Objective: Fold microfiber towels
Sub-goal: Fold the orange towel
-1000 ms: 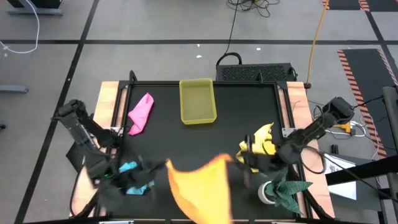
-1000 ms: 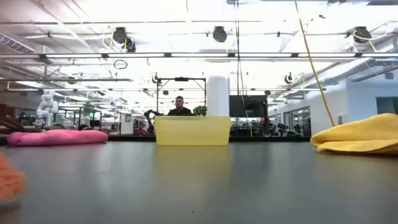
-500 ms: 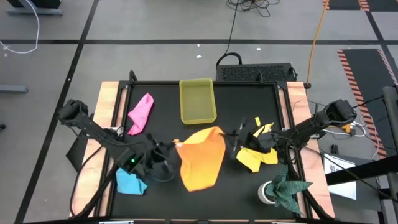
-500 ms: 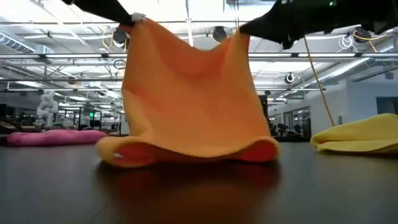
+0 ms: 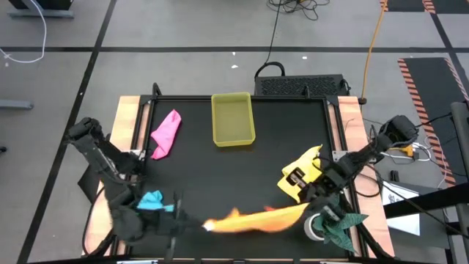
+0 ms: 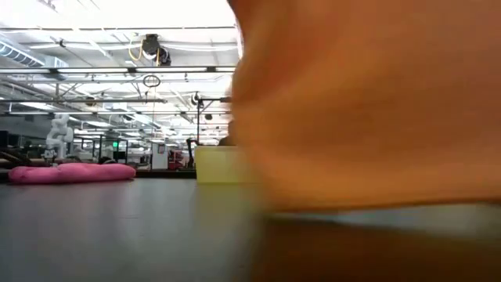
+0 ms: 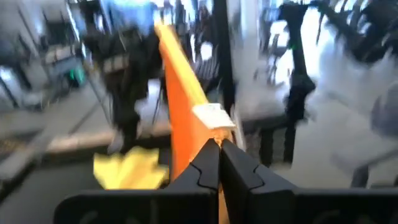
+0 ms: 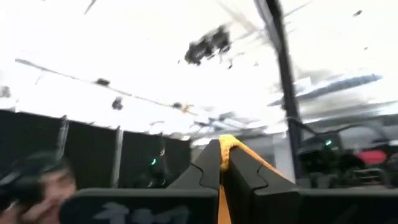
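The table (image 5: 242,165) has a black top with bare wood strips down both sides, and it stands on a grey floor crossed by dark lines. At the far left of the top, a pink towel (image 5: 166,133) lies crumpled near the back edge. Nearer the front, a blue towel (image 5: 152,199) sits beside the left arm. The left gripper (image 5: 201,225) is clamped shut on one end of the orange towel (image 5: 256,218), which stretches as a taut band along the front edge. In the low view this towel (image 6: 368,102) fills the right half of the picture. A yellow tray (image 5: 233,119) stands at the back, in the middle. Right of centre, a yellow towel (image 5: 299,176) lies bunched. The right gripper (image 5: 308,206) pinches the orange towel's other end, its fingers closed on it. A green potted plant sits at the front right corner. Behind the table, the low view shows a wide hall with ceiling rails and hanging lamps.
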Robot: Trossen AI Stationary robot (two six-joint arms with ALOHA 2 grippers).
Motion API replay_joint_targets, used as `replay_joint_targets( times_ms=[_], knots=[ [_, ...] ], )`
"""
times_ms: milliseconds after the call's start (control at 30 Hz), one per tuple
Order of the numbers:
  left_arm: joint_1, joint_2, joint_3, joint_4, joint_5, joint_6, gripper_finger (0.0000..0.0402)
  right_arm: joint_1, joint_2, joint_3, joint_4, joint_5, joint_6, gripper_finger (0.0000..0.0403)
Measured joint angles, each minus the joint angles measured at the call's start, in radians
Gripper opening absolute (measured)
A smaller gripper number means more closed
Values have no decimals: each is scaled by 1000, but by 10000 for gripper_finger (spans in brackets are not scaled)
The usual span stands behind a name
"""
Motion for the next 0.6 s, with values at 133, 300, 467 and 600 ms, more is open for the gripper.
replay_joint_targets(
  times_ms=[133,300,467,600],
  knots=[
    [1,0,15,-35,-239,65,4,35,-1,61,-145,259,-183,0],
    [86,0,16,-322,-439,-90,4,-12,-5,66,-384,641,-402,0],
    [212,5,-5,-676,-348,-443,3,-112,5,54,-654,915,-430,0],
    [289,27,-76,-788,-310,-559,5,-212,6,13,-798,854,-242,0]
  ],
)
